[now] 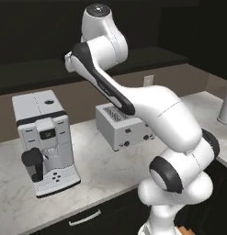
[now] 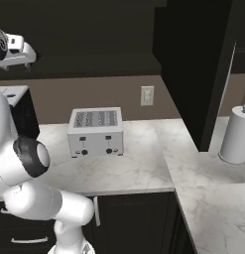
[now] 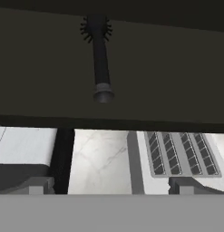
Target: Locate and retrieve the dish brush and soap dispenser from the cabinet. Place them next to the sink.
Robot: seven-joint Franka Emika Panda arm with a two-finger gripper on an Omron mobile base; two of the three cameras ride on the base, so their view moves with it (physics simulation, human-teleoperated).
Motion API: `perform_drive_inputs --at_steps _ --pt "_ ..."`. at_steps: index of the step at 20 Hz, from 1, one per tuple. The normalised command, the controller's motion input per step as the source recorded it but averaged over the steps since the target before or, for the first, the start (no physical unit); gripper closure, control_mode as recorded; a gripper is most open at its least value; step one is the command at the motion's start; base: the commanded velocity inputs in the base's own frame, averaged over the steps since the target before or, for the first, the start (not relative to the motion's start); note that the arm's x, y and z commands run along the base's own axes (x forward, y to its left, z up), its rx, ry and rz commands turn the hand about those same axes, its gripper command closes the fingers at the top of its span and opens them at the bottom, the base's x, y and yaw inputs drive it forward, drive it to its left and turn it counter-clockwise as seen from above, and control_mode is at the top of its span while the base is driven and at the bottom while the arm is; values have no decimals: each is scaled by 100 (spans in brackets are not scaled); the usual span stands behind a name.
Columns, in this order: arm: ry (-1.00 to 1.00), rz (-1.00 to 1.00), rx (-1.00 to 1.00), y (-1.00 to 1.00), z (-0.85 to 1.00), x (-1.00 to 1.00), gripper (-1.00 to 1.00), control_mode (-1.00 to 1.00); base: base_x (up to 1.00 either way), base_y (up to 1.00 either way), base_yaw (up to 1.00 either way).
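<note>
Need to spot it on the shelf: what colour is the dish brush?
Black with a grey handle end; the dish brush shows best in the hand view.

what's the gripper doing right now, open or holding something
Gripper: jaws open, holding nothing; brush lies ahead on the cabinet shelf, untouched.

The dish brush [image 3: 100, 54] looked like matt black plastic with stiff little bristles. The cabinet [image 3: 41, 68] shelf was dark and dull. The counter [image 2: 144, 168] was smooth white marble with grey veins. The toaster [image 2: 95, 132] looked like smooth grey metal.
</note>
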Motion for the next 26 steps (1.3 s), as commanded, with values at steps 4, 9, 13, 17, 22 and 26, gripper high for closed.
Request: perform_drive_inputs --at_steps 4,9,13,17,22,26 --pt "0 -1 0 4 -2 28 -100 -100 0 0 0" --pt "0 -6 -2 23 -1 17 -100 -100 0 0 0" --pt "0 -3 0 9 0 18 -100 -100 0 0 0" --pt "-1 -6 0 7 -3 19 -100 -100 0 0 0" --pt "0 0 0 -3 -6 34 -100 -100 0 0 0" --pt "4 0 0 -4 -13 50 -100 -100 0 0 0"
